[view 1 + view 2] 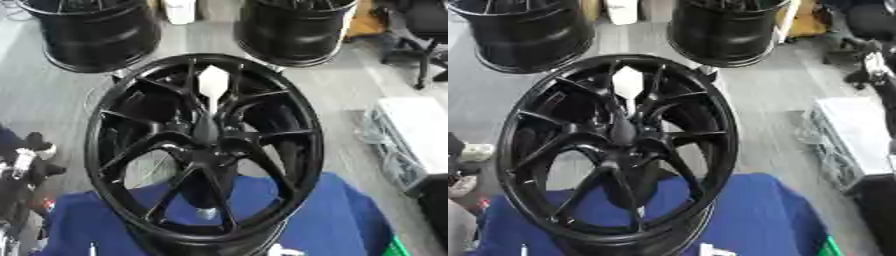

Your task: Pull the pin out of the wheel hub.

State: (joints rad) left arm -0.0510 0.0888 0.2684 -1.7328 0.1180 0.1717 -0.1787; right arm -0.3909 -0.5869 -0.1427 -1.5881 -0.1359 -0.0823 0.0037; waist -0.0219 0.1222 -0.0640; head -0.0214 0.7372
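Black wheel hub [204, 150] lies flat, face up, white-headed pin [210, 107] seemingly in its centre.

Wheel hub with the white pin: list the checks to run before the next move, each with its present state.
1. Pin seated in the centre of the wheel hub: ok, it stands out of the middle, not yet pulled.
2. Pin's flat white head free to grasp: ok, nothing covers it.
3. A hand on the pin: not ok, none touches it.
4. Left hand ready: cannot tell; it shows at the left edge, apart from the wheel hub.
5. Right hand ready: cannot tell; a dark shape at the right edge of the right eye view may be it.
6. Wheel hub steady: cannot tell; it lies on the blue cloth, but no brace shows.
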